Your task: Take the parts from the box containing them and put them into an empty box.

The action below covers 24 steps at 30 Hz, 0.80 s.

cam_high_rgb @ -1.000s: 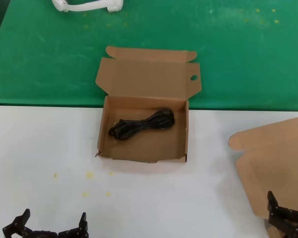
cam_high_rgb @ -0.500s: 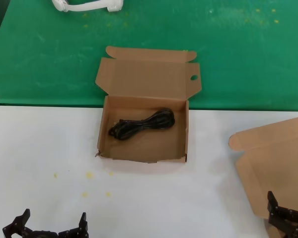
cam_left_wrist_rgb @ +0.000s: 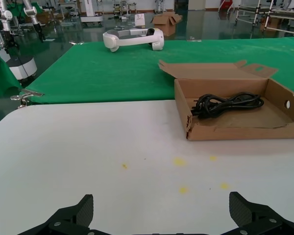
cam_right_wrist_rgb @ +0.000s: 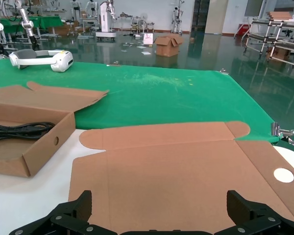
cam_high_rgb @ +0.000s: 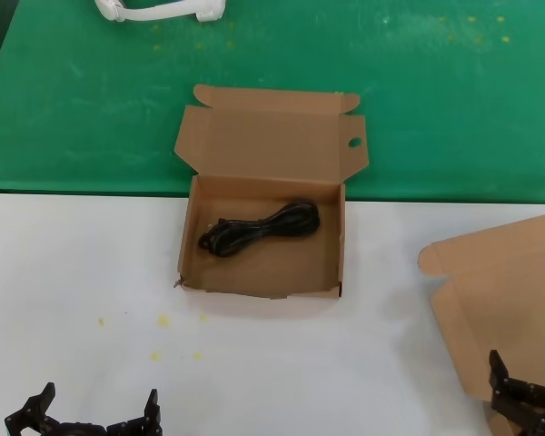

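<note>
A shallow brown box (cam_high_rgb: pixel 191 272) with a round hole in its lid flap and a small tear at its front left corner stands open at the middle. One coiled black cable hank (cam_high_rgb: pixel 259 228) lies inside it; the hank also shows in the left wrist view (cam_left_wrist_rgb: pixel 225 104). A second brown box shows only its flat open lid (cam_high_rgb: pixel 500 291) at the right edge; its inside is out of view. My left gripper (cam_high_rgb: pixel 95 416) is open and empty over the white table at the near left. My right gripper (cam_high_rgb: pixel 531 400) is open and empty over that lid (cam_right_wrist_rgb: pixel 176 166).
The white table (cam_high_rgb: pixel 73 272) meets a green cloth-covered surface (cam_high_rgb: pixel 436 91) behind the middle box. A white headset (cam_high_rgb: pixel 159 9) lies at the far back. Small yellow spots mark the table near the left gripper.
</note>
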Tool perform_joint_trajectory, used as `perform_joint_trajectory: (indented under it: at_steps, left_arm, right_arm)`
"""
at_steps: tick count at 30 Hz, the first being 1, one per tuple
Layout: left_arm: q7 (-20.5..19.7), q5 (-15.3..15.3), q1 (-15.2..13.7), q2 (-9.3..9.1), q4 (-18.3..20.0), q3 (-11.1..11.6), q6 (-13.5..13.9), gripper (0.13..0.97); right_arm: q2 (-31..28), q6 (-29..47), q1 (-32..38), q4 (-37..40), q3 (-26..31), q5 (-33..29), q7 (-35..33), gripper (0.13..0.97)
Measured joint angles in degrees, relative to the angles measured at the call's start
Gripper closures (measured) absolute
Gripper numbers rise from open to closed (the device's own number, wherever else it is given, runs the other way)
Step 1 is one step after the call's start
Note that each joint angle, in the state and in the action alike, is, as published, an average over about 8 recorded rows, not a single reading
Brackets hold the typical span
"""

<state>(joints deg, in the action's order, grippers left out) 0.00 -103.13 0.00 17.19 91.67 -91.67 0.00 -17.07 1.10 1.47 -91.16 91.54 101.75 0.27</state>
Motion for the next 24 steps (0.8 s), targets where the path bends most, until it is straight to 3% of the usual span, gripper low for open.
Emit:
perform_joint_trajectory:
  at_steps: [24]
  left_arm:
    - [0.00, 0.00, 0.00, 0.00, 0.00, 0.00, 0.00, 0.132]
  right_arm:
    - [0.00, 0.00, 0.00, 0.00, 0.00, 0.00, 0.00, 0.129]
